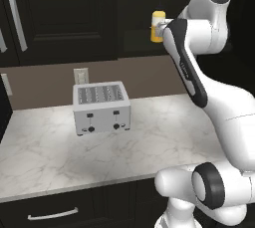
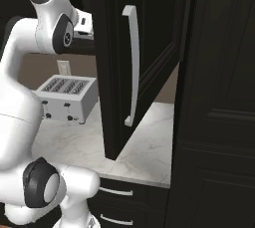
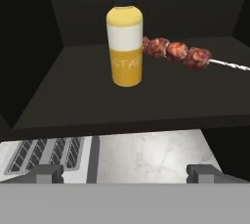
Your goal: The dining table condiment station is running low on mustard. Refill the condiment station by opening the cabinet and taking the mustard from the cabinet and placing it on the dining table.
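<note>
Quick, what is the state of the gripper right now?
Gripper: open, holding nothing; the mustard stands ahead on the cabinet shelf.

Toaster (image 1: 101,107): silver, 4 slots on top, 2 levers and 2 dark knobs on its front face; it stands on the counter (image 1: 159,137), toward the far side and just in front of the wall. Counter: white-grey marble top with black drawers below, 1 drawer (image 1: 52,214) at the near left bearing a horizontal silver handle. Outlet (image 1: 80,76): pale plate on the brown wall directly behind the toaster. Skewer (image 3: 178,51): 4 red-brown chunks on a thin metal rod, lying on a dark shelf, the rod's bare end pointing right.
</note>
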